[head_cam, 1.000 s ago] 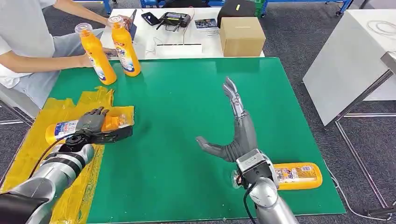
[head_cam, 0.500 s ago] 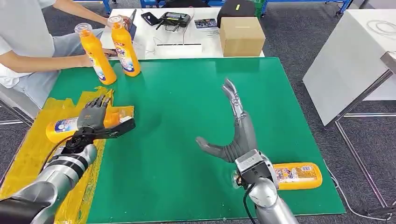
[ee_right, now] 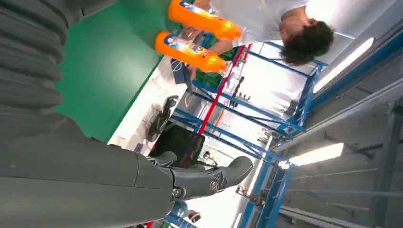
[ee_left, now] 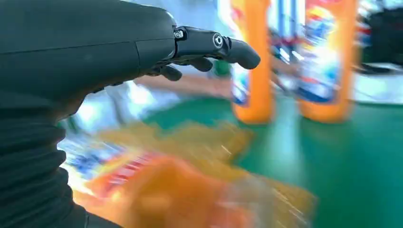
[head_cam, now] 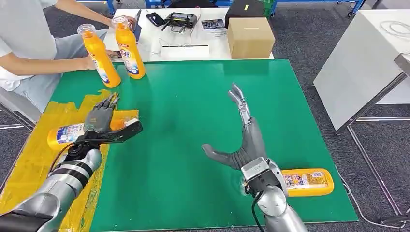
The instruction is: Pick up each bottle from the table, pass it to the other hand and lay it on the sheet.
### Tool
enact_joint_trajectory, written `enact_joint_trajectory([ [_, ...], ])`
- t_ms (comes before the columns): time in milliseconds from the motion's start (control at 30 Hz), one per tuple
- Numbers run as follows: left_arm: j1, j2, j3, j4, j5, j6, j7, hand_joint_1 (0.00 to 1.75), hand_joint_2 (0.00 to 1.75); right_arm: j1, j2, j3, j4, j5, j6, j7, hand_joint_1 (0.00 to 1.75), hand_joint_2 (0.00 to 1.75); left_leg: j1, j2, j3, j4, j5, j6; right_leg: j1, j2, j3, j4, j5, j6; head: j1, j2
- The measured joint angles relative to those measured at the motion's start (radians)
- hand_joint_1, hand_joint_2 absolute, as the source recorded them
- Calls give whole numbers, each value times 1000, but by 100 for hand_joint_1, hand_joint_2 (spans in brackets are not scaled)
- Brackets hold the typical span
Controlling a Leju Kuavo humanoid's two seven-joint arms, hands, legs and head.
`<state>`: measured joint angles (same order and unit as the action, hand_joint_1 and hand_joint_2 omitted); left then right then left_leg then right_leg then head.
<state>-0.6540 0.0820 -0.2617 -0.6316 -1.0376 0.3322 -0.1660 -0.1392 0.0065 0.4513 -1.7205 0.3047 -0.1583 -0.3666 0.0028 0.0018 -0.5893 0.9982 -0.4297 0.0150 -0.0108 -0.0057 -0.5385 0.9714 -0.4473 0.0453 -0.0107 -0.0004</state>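
- Head view: my left hand (head_cam: pixel 99 121) hovers over the yellow sheet (head_cam: pixel 29 159), fingers spread and holding nothing. The bottle on the sheet (head_cam: pixel 72 131) lies on its side just under that hand, partly hidden by it, its label too small for me to read.
- Head view: my right hand (head_cam: pixel 241 140) stands above the middle of the green mat (head_cam: pixel 183 106), fingers stretched forward, thumb out to the side, gripping nothing. A second lying bottle (head_cam: pixel 307 181) rests on the mat just behind the right wrist.
- Head view: two upright bottles (head_cam: pixel 116 50) stand at the mat's far left corner beside a seated person (head_cam: pixel 24 53). Blue lettering on the nearer label is not legible. A cardboard box (head_cam: pixel 250 37) sits on the white table beyond.
- Left wrist view: thumb and dark fingers apart; a blurred orange bottle lies close below, the two standing ones ahead.
- Right wrist view: fingers open in air, well apart from both upright bottles.
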Motion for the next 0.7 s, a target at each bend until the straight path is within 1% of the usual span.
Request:
enact_joint_trajectory([
  [100,76,0,18,-139,230,-176,-125,0,175,7,-12,-4,0,56,-21,12,0,175,0,0,0,0,0,0,0,0,0,0,0,0,0,0],
  [133,101,0,21,-180,276,-204,-143,0,175,9,-17,-6,0,67,-24,15,0,175,0,0,0,0,0,0,0,0,-1,0,0,0,0,0],
  [233,147,3,28,-261,315,-230,-155,0,175,12,-27,-9,0,77,-28,17,0,175,0,0,-1,0,0,0,0,0,-1,0,0,0,0,0],
  [400,181,9,34,-342,339,-251,-162,0,175,12,-36,-10,0,87,-31,19,0,175,0,0,0,0,0,0,0,0,0,0,0,0,0,0],
  [533,244,11,51,-435,522,-342,-227,0,175,14,-68,-8,0,208,-29,70,0,175,0,0,0,0,0,0,0,0,0,0,0,0,0,0],
  [700,341,8,69,-570,630,-381,-238,0,175,34,-137,-4,0,346,-1,117,0,175,0,0,-1,0,0,0,0,0,-1,-1,0,0,0,0],
])
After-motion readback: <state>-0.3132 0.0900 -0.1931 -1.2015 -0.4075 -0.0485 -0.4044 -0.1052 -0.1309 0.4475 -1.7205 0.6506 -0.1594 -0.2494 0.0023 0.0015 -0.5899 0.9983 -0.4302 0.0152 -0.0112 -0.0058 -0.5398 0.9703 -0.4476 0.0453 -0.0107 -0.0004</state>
